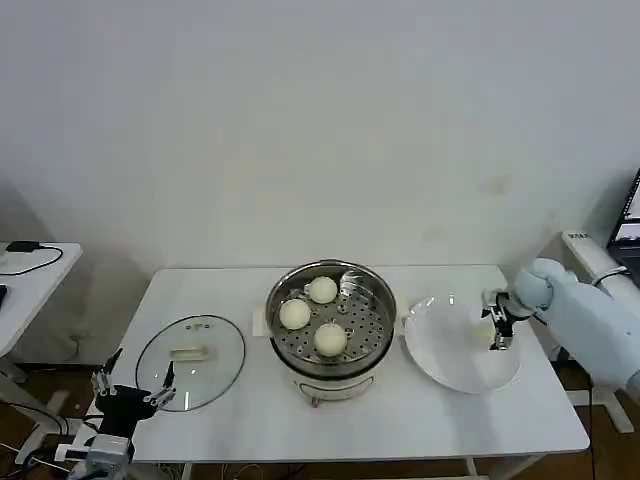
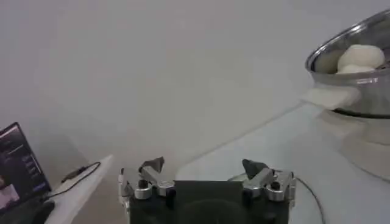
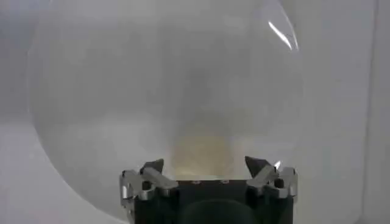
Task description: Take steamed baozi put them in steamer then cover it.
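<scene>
Right tool (image 3: 204,173) spread open over last baozi (image 3: 201,155) on white plate (image 1: 450,360); risks squashing or rolling it away; left tool (image 1: 135,390) open beside cover (image 1: 190,362)

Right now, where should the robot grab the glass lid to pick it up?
Probably by the pale handle in the middle of the lid, coming straight down from above. The lid lies flat on the table, so its rim is hard to pinch. The left gripper is closest.
</scene>
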Robot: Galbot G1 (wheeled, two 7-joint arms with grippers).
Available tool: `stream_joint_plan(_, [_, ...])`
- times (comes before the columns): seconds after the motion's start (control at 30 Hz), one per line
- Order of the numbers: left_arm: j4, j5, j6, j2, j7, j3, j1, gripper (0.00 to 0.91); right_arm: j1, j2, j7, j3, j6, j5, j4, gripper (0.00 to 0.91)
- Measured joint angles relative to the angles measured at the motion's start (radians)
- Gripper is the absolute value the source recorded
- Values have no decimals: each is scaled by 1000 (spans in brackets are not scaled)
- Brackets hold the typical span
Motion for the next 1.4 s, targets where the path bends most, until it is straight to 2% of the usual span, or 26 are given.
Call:
stream_joint_plan(0.37, [1,0,-1,-3,0,2,0,907,-9,29,5,25,-4,-27,-49,766])
stream_joint_plan(0.5, [-3,0,-1,-5,0,2,3,907,-10,30,1,27,-7,-31,-50,635])
stream_joint_plan(0.67, [-6,0,-1,-5,0,-1,7,907,-9,25,-4,28,-13,-28,-45,574])
stream_joint_plan(1.07, [-17,0,-2,-5,-1,-4,8,907,30,-32,-12,-23,-45,19,46,574])
stream_joint_plan(1.4, [-6,6,-1,1,0,11,-8,907,206,-132,-8,-174,-110,135,257,574])
